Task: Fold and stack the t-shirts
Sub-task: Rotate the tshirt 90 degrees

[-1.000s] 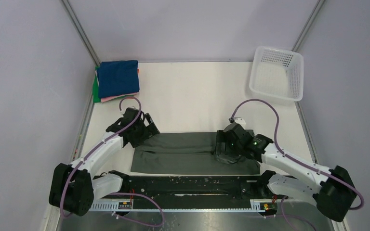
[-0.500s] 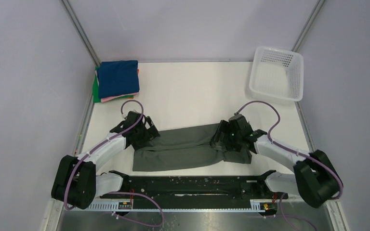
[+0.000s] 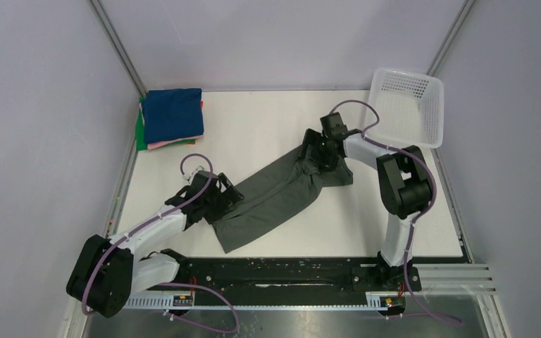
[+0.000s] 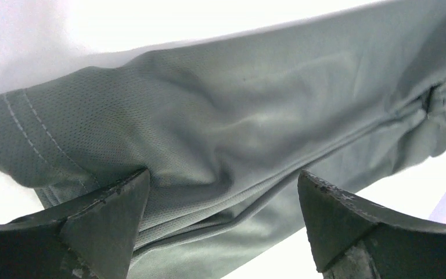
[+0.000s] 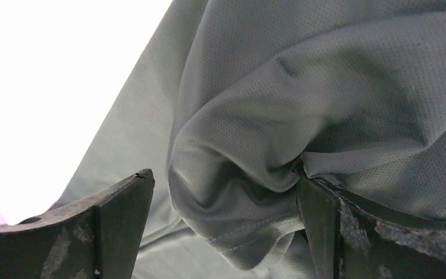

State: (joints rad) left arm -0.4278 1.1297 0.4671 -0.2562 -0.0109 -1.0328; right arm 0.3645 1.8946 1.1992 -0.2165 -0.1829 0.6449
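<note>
- Dark grey-green shirt (image 3: 275,197) lies on the white table (image 3: 268,127) as a long folded strip. It runs diagonally from near the front-left edge up twd the table centre-right.
- Its far end is bunched and wrinkled under the R gripper (image 3: 317,158). Its near end is flatter, just beside the L gripper (image 3: 222,201).
- L gripper: low over the shirt's near-left part, arm reaching in from the front-left corner. In the wrist view the L gripper (image 4: 220,180) has its fingers (image 4: 104,224) spread wide. Cloth fills the gap btwn them, and a stitched hem shows at left.
- R gripper: arm stretched far fwd, at the shirt's far end. In the wrist view the R gripper (image 5: 223,177) also has its fingers (image 5: 325,221) spread apart. Mesh fabric is gathered in a fold against one finger's tip.
- Far-left corner holds a folded stack: navy shirt (image 3: 172,113) on top, w/ edges of a pink shirt (image 3: 172,144), an orange shirt (image 3: 202,105) and a green shirt (image 3: 139,134) peeking out below.
- The stack sits well apart from the grey-green shirt.
- White mesh basket (image 3: 423,120) is at the far-right corner, tilted, near the R arm's wrist.
</note>
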